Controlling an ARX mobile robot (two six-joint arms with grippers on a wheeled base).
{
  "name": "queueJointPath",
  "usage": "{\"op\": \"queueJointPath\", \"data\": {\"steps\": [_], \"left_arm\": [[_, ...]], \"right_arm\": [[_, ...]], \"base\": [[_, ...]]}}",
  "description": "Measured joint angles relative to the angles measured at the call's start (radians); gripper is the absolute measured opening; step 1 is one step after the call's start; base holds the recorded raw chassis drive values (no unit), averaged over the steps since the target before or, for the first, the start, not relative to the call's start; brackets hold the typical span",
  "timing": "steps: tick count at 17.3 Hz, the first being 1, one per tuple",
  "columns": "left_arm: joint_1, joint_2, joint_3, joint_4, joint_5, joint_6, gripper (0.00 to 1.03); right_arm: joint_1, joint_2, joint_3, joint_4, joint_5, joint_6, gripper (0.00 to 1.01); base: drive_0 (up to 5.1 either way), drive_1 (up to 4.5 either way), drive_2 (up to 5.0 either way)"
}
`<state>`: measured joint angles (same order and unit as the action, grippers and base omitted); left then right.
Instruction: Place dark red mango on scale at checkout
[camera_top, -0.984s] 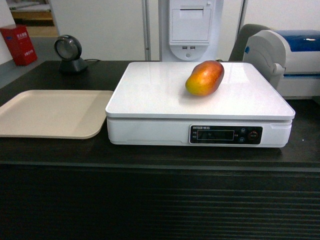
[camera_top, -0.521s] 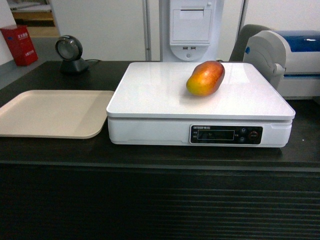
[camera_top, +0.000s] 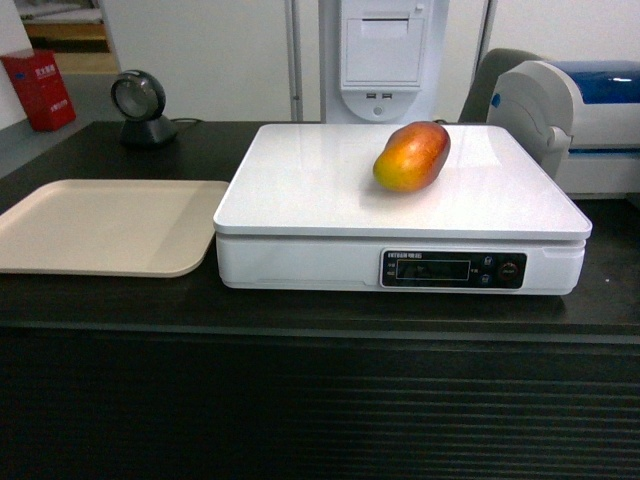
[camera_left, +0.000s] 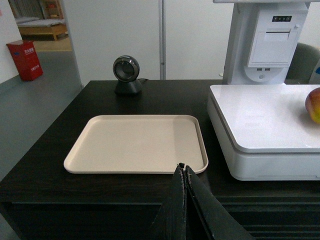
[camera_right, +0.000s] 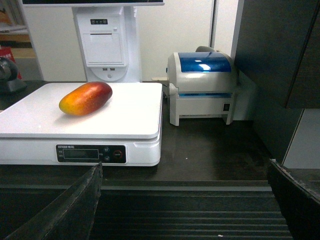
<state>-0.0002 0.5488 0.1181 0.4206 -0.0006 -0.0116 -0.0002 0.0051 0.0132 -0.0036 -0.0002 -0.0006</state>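
Mango first: the oval dark red mango (camera_top: 411, 156), red at its far end and fading to orange-yellow toward the front, lies on its side on the glossy white top plate of the large flat white rectangular scale (camera_top: 330, 190), toward the back and a little right of the middle, with nothing touching it. That scale, with its dark display panel and buttons facing forward, sits on the dark black-brown checkout counter (camera_top: 300, 400) with the ribbed slatted front. Just beside the scale's left edge lies a flat beige rectangular tray (camera_top: 100, 225) with rounded corners, close to the scale but, as far as the left wrist view shows, not quite touching it. Behind the tray stands a small round dark scanner on a stubby base (camera_top: 140, 108). At the scale's back rises a white receipt-printer column (camera_top: 380, 55), and to its right stands a white label printer with a blue lid (camera_top: 575, 110). A red box (camera_top: 38, 90) sits on the floor far off to the left. The left gripper (camera_left: 183, 172) hangs low before the counter edge in front of the tray, its black fingers pressed together on nothing. The right gripper (camera_right: 185, 200) is spread wide before the slatted front, one finger at each side of its view, well apart from the mango.
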Motion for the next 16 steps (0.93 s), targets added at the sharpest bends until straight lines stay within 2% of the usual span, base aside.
{"op": "queueJointPath", "data": {"steps": [10,16], "left_arm": [[0.0,-0.245,-0.109,-0.129,0.001,0.0,0.02],[0.0,-0.379,-0.109,-0.249,0.0,0.0,0.02]], "right_arm": [[0.0,0.0,0.0,0.0,0.0,0.0,0.98],[0.0,0.0,0.0,0.0,0.0,0.0,0.98]], "base": [[0.0,0.0,0.0],[0.0,0.0,0.0]]}}
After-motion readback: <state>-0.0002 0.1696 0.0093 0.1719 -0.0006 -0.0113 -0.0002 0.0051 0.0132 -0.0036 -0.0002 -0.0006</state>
